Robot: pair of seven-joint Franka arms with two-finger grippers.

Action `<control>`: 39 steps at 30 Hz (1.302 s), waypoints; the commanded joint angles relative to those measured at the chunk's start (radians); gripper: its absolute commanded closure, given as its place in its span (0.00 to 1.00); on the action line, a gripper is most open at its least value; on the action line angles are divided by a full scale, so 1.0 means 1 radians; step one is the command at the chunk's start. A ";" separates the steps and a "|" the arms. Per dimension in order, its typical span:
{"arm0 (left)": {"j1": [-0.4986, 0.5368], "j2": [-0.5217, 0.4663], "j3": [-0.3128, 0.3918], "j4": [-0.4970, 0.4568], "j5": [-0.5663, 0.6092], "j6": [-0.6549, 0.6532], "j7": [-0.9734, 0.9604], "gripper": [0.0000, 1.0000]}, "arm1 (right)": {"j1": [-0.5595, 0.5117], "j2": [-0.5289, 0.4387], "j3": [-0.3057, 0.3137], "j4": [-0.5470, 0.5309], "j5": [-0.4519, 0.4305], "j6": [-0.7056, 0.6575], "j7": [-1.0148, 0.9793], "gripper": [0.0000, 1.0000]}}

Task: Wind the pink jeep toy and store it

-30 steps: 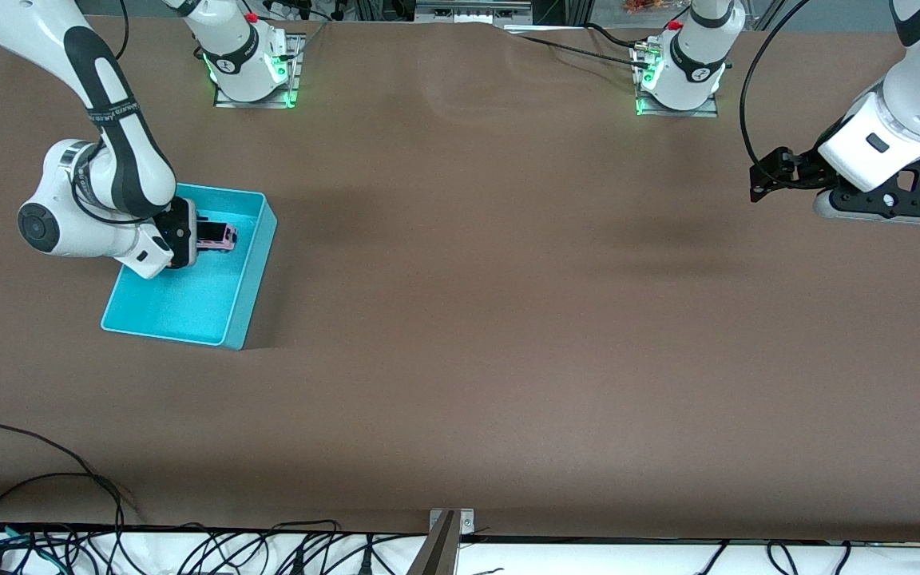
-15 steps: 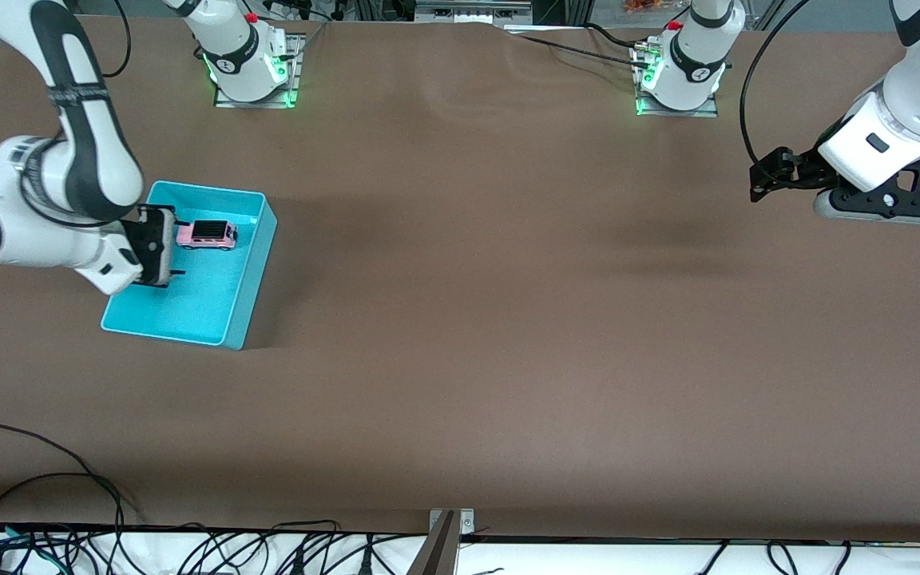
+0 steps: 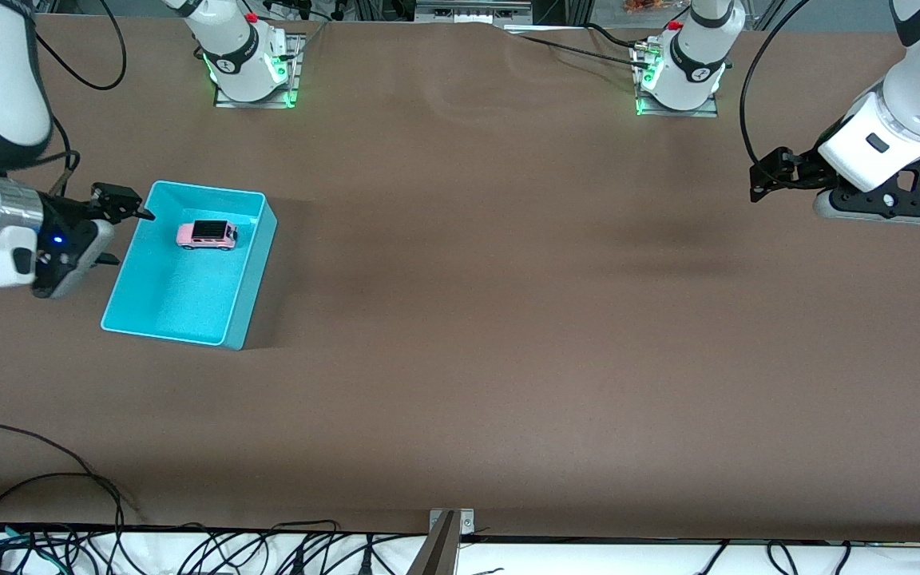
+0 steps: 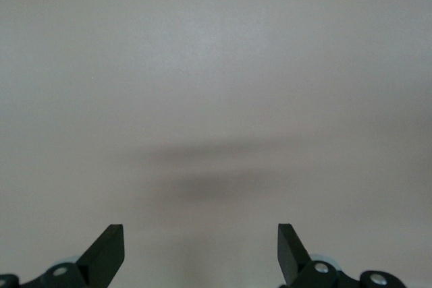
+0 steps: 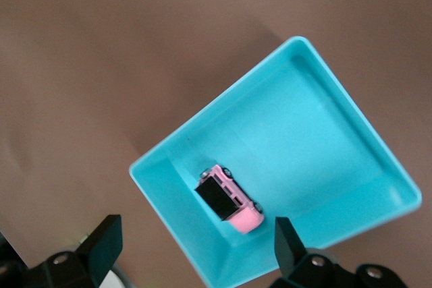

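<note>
**Spotter:** Front view first, nearest thing out: you have the cyan bin (image 3: 188,275) at the right arm's end of the table, and the pink jeep toy (image 3: 207,234) sits on its wheels inside it, close to the wall farthest from the camera.

**Trainee:** How would it handle if I had to take it again?

**Spotter:** I judge it light, rigid and slick-sided. You pinch it across the two long flanks, below the black roof, never by the wheels.

**Trainee:** And the grippers?

**Spotter:** Your right gripper (image 3: 120,228) hangs just outside the bin's edge, fingers spread and empty. The left gripper (image 3: 763,180) waits over bare table, fingers apart, holding nothing.

**Trainee:** What do the wrists add?

**Spotter:** Right wrist view shows you the jeep (image 5: 229,206) tucked along one wall of the bin (image 5: 324,133), lying parallel to it. Left wrist view gives only table.
</note>
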 commanded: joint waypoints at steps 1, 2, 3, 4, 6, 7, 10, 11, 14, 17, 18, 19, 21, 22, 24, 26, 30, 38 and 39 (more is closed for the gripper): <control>0.011 0.016 -0.007 0.035 -0.019 -0.024 0.009 0.00 | 0.002 -0.070 0.031 0.007 -0.014 -0.032 0.304 0.00; 0.011 0.016 -0.007 0.035 -0.019 -0.024 0.009 0.00 | 0.002 -0.082 0.044 0.013 -0.035 -0.032 0.356 0.00; 0.011 0.016 -0.007 0.035 -0.019 -0.024 0.009 0.00 | 0.002 -0.087 0.051 0.018 -0.048 -0.032 0.385 0.00; 0.011 0.016 -0.007 0.035 -0.019 -0.024 0.009 0.00 | 0.002 -0.091 0.061 0.025 -0.064 -0.032 0.425 0.00; 0.011 0.016 -0.007 0.035 -0.019 -0.024 0.009 0.00 | 0.002 -0.097 0.081 0.039 -0.106 -0.032 0.532 0.00; 0.011 0.016 -0.007 0.035 -0.019 -0.024 0.009 0.00 | 0.002 -0.097 0.093 0.044 -0.124 -0.034 0.583 0.00; 0.011 0.016 -0.007 0.035 -0.019 -0.024 0.009 0.00 | 0.002 -0.097 0.116 0.087 -0.175 -0.066 0.694 0.00; 0.011 0.016 -0.007 0.035 -0.019 -0.024 0.009 0.00 | 0.002 -0.096 0.119 0.104 -0.184 -0.083 0.706 0.00; 0.011 0.016 -0.007 0.035 -0.019 -0.024 0.009 0.00 | 0.001 -0.097 0.114 0.133 -0.189 -0.107 0.716 0.00; 0.011 0.016 -0.007 0.035 -0.019 -0.024 0.011 0.00 | -0.001 -0.110 0.105 0.134 -0.190 -0.133 0.719 0.00; 0.011 0.016 -0.007 0.035 -0.019 -0.024 0.011 0.00 | -0.002 -0.123 0.102 0.133 -0.192 -0.147 0.720 0.00; 0.011 0.016 -0.007 0.035 -0.019 -0.024 0.011 0.00 | -0.002 -0.137 0.098 0.130 -0.193 -0.155 0.720 0.00; 0.011 0.016 -0.007 0.035 -0.019 -0.024 0.009 0.00 | -0.001 -0.160 0.096 0.113 -0.198 -0.161 0.720 0.00; 0.011 0.016 -0.007 0.035 -0.019 -0.024 0.011 0.00 | -0.001 -0.169 0.096 0.102 -0.200 -0.161 0.720 0.00; 0.011 0.016 -0.007 0.035 -0.019 -0.024 0.009 0.00 | -0.001 -0.202 0.097 0.069 -0.207 -0.159 0.720 0.00; 0.011 0.016 -0.007 0.033 -0.017 -0.024 0.009 0.00 | -0.001 -0.241 0.097 0.023 -0.212 -0.155 0.725 0.00; 0.010 0.016 -0.007 0.035 -0.017 -0.024 0.008 0.00 | -0.001 -0.311 0.097 -0.069 -0.212 -0.112 0.731 0.00; 0.010 0.016 -0.007 0.035 -0.019 -0.024 0.008 0.00 | -0.008 -0.253 0.093 -0.001 -0.206 -0.103 0.709 0.00; 0.010 0.016 -0.007 0.035 -0.019 -0.024 0.008 0.00 | -0.008 -0.242 0.093 0.012 -0.207 -0.104 0.711 0.00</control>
